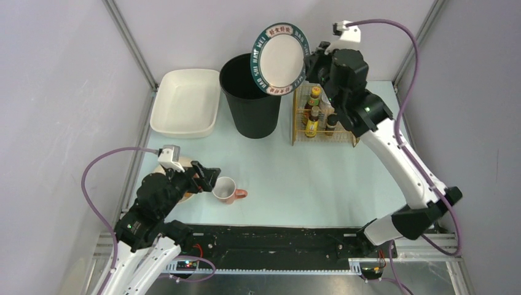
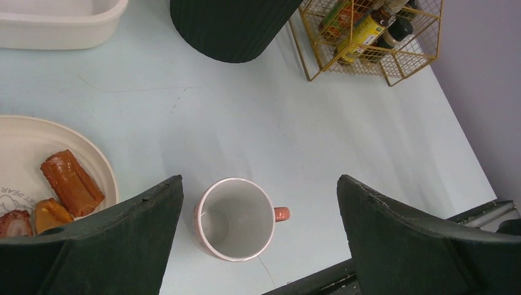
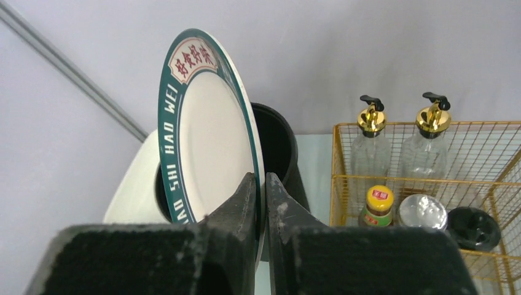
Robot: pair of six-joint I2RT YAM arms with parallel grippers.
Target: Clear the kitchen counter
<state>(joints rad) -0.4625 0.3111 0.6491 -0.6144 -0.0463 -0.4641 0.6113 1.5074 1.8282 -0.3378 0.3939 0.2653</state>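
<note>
Two grips to report. Right gripper (image 3: pixel 261 184) is pinched tight on the rim of the green-bordered plate (image 3: pixel 209 135), held on edge and tilted over the mouth of the black bin (image 1: pixel 249 104) — reads as the dump step, and the plate face looks clean. Left gripper (image 2: pixel 259 184) is spread wide, holding nothing, above the pink mug (image 2: pixel 236 218). The mug stands on the mint-green kitchen counter (image 1: pixel 295 172), beside a beige plate of food scraps (image 2: pixel 37 147).

Next, my guess — plate goes to the left gripper: swing left without clipping the bin rim. Left arm stays up and closes on the plate.

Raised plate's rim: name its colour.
Plate rim: dark green with white lettering; best in right wrist view.
</note>
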